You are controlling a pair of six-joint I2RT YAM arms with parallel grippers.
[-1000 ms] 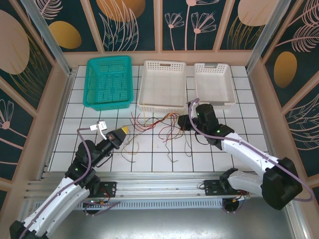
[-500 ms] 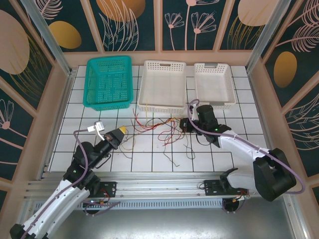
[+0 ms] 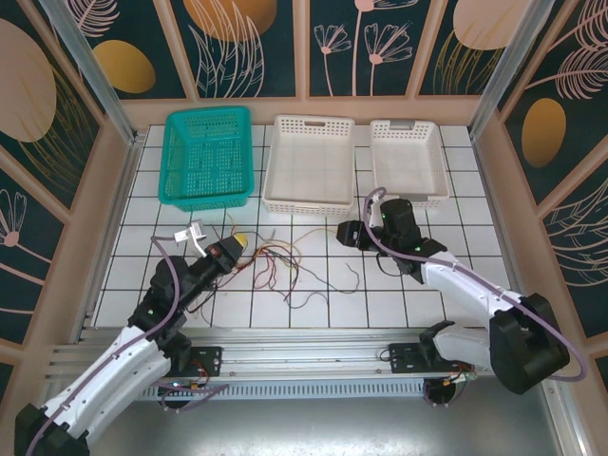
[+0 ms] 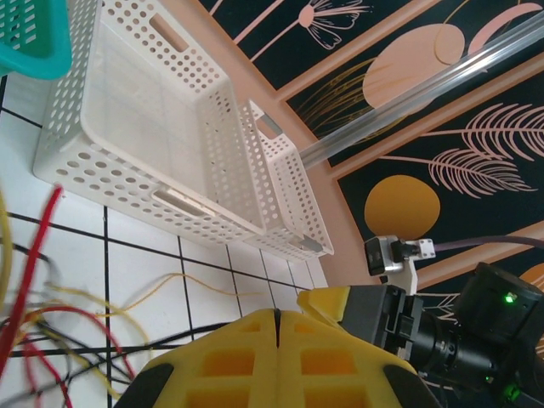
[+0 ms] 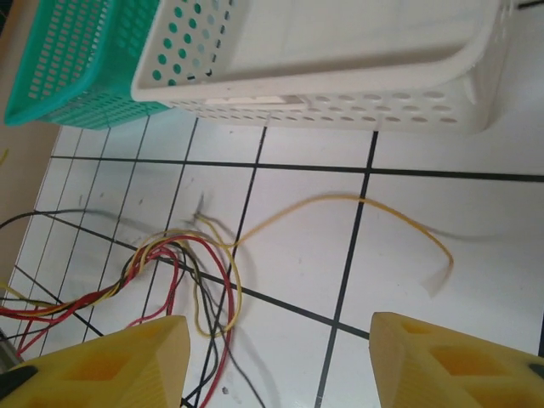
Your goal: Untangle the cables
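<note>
On your white tiled table (image 3: 446, 285), the cables (image 3: 285, 261) lie tangled near the middle, just right of the left gripper (image 3: 237, 249), whose yellow fingers (image 4: 323, 357) are pressed together, likely on a strand, while the right gripper (image 3: 348, 233) stands spread wide to their right.

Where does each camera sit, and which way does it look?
Top external: high behind the arms, looking down on the white tiled table; left arm and right arm reach up from the bottom.
Left wrist: on the left arm, looking low across tiles at the middle white perforated plastic basket; shut yellow-fingered left gripper at the bottom.
Right wrist: on the right arm, facing thin red, yellow and dark cables; open right gripper, fingers in the bottom corners.
Shared: both wrist views show that basket and the cables.
</note>
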